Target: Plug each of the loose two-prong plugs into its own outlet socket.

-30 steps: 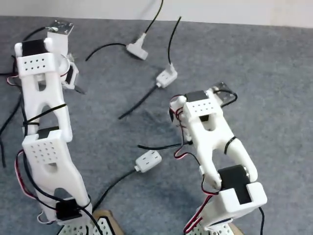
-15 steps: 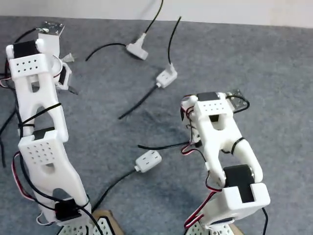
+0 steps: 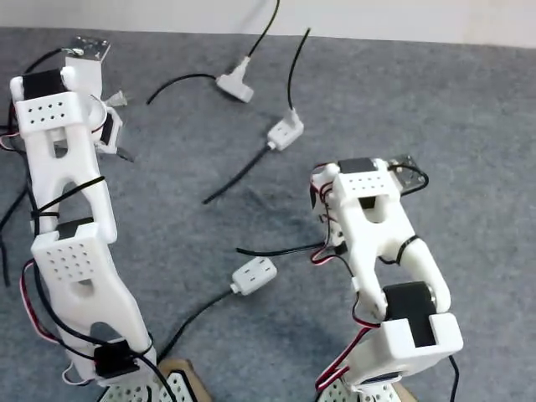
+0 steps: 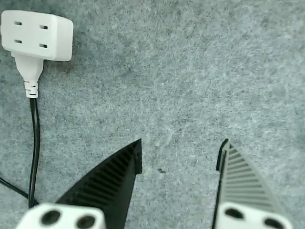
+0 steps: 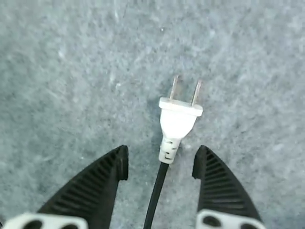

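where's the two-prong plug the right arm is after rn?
In the right wrist view the plug lies flat on the grey carpet, centred just ahead of the open right gripper, prongs pointing away and cord trailing back between the jaws.

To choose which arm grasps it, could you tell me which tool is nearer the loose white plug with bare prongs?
Right. The right tool hangs open over the plug, whose cord runs between its fingers. The left tool is over bare carpet near a socket.

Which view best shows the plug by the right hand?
The right wrist view: the plug lies just off the right hand, both prongs clear. In the high view the right arm covers it; the left wrist view faces a socket.
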Tool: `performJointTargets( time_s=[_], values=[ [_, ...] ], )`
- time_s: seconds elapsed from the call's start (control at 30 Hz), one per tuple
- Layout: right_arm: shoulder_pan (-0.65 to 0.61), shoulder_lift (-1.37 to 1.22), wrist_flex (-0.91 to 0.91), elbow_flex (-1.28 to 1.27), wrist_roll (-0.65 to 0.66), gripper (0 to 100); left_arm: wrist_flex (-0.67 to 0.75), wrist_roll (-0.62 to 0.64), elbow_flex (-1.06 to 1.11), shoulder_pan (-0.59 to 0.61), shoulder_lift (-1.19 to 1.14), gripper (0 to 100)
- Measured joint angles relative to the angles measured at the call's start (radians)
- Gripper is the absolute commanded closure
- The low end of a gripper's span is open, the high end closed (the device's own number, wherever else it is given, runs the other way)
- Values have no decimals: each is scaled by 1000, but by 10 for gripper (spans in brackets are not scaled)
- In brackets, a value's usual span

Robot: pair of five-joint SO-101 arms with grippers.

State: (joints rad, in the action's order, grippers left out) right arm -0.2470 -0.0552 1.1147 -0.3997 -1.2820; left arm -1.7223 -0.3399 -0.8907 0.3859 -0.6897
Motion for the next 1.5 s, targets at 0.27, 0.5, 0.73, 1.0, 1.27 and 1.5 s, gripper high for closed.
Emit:
performJointTargets(
  time_s=[0.27,0.5,0.73,1.0,1.27,1.5],
  values=[
    [2,0,0,-28,0,893,0,0,0,0,0,733],
    [2,0,-18,-35,0,889,0,0,0,8,0,733],
    [12,-86,-18,-44,106,881,0,0,0,29,0,733],
    [9,-104,-26,-32,161,869,0,0,0,29,0,733],
    [25,-104,-17,-43,190,956,0,0,0,32,0,733],
    [43,-104,-17,-44,222,954,0,0,0,34,0,733]
  ],
)
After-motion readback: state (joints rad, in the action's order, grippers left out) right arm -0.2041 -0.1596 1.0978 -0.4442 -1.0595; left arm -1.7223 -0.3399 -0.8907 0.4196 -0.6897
